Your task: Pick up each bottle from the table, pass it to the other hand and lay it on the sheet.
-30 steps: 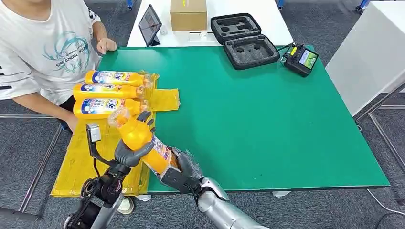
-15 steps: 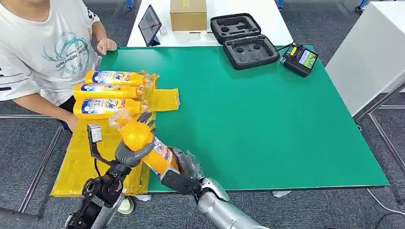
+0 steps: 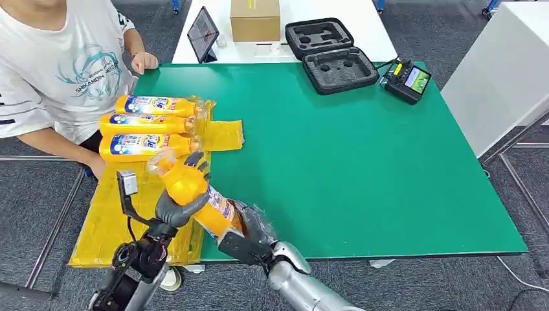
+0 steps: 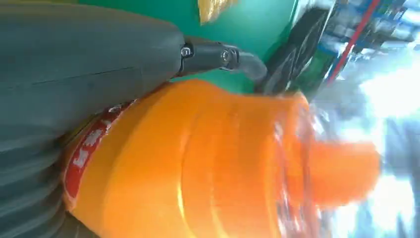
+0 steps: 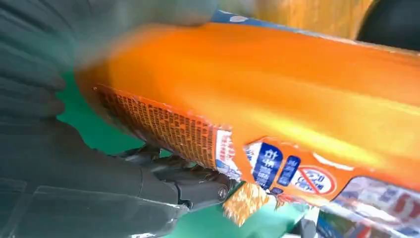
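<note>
An orange bottle [image 3: 191,189] with a label hangs tilted over the table's near left corner, its cap end pointing toward the sheet. My left hand [image 3: 176,206] grips its upper body, thumb over it and fingers under it. My right hand [image 3: 249,232] holds its base end from below. The left wrist view has the bottle [image 4: 208,163] up close against my left hand [image 4: 74,74]. In the right wrist view the labelled bottle [image 5: 277,99] lies across my right hand [image 5: 74,178]. Three more orange bottles [image 3: 147,123] lie side by side on the yellow sheet [image 3: 107,223].
A person in a white shirt [image 3: 58,71] sits at the table's left, forearm near the sheet. At the far edge of the green table [image 3: 362,168] lie an open black foam case [image 3: 333,55], a controller [image 3: 408,80], a tablet [image 3: 202,32] and a cardboard box [image 3: 256,19].
</note>
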Robot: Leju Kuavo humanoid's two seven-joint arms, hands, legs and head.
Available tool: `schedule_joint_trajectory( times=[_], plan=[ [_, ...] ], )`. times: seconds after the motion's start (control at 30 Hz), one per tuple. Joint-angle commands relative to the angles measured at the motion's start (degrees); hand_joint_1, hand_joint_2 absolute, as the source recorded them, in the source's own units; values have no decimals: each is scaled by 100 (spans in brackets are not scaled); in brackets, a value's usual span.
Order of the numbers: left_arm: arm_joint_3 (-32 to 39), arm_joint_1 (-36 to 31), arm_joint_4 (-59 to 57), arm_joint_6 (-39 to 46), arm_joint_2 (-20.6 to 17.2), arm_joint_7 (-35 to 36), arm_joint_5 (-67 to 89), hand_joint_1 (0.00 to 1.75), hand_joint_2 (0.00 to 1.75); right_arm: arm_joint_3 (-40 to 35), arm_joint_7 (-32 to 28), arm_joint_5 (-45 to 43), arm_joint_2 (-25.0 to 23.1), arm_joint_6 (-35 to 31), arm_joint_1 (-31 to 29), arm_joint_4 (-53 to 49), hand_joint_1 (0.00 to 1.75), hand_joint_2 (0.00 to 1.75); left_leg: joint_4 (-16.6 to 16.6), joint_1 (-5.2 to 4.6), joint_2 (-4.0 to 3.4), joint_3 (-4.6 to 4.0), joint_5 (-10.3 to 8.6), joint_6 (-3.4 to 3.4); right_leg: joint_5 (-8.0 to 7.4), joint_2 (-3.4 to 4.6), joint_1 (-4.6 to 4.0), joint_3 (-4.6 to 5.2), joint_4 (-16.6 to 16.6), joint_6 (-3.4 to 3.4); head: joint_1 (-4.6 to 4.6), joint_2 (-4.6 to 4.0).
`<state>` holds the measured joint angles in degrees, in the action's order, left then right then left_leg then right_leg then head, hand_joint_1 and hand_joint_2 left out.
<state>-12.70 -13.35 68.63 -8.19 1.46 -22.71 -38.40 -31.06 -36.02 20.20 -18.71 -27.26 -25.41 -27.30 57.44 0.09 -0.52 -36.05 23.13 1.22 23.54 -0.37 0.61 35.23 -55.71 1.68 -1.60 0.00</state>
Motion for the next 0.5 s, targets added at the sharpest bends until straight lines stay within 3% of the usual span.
schedule_joint_trajectory(
  times=[0.03, 0.07, 0.1, 0.13, 0.17, 0.47, 0.5],
  plan=[
    [118, -132, -78, 278, 117, 23, 160, 175, 175, -347, -160, 329, 99, -285, 149, -135, 175, 175, -2, 6, 13, 13, 5, -4, 7, -9, -5, -18, 5, -4, 0, 0],
    [80, -180, -99, 252, 125, 40, 176, 175, 175, -271, -238, 277, 101, -381, 156, -199, 58, 175, 1, 8, 21, 22, 10, -7, 14, -15, -7, -29, 3, -6, 0, 0],
    [88, -200, -61, 287, 145, 7, 191, 175, 175, -156, -369, 183, 95, -497, 172, -306, 0, 175, 0, 8, 21, 14, 5, -6, 10, -17, -7, -21, 3, -5, 0, 0],
    [115, -177, 28, 351, 143, -18, 218, 175, 175, -104, -398, 87, 114, -521, 220, -518, 0, 175, 5, 9, 26, 24, 11, -7, 17, -20, -8, -33, 0, -7, 2, 0],
    [149, -129, 130, 379, 131, -16, 223, 175, 175, -79, -398, 82, 139, -579, 239, -641, 0, 0, 6, 11, 27, 33, 15, -9, 20, -20, -10, -42, 0, -8, 0, 0],
    [345, 65, 639, 471, 136, -72, 293, 175, 175, 249, -364, 19, 290, -724, 361, -1139, 0, 0, -3, 0, 10, 1, -1, -2, 2, -8, 0, -4, 3, -2, 0, 0],
    [381, 82, 659, 487, 147, -72, 307, 175, 175, 289, -370, 7, 291, -714, 383, -1194, 0, 0, 3, 5, 18, 27, 14, -6, 16, -11, -4, -34, 1, -5, 0, 0]
  ],
)
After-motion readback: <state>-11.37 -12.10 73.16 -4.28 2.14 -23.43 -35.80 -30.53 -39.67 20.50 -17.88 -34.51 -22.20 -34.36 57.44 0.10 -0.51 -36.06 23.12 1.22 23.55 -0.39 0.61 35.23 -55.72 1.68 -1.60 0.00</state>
